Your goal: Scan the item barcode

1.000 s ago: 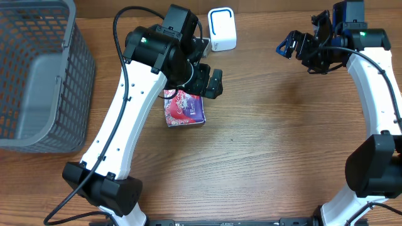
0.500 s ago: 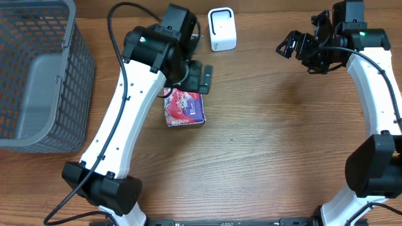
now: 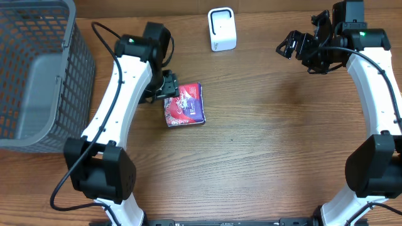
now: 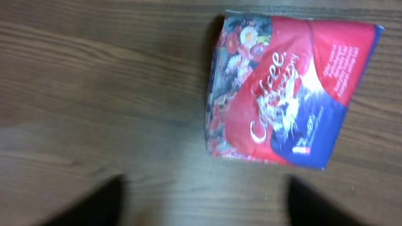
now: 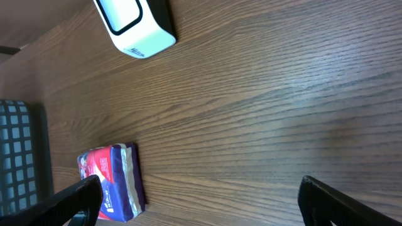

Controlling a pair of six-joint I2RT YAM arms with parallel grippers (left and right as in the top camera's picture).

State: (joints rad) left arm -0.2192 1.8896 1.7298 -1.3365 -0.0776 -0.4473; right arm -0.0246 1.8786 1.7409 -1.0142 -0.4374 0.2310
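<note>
One basket far left (scanner beyond packet).

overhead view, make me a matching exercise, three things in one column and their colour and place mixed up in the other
Things:
1. basket
2. scanner
3. packet

Colour and place:
a. red and purple, lying flat on the wood, left of the view's middle
b. white, at the top centre of the view
c. grey mesh, at the view's left edge

Pairs: 1-c, 2-b, 3-a
</note>
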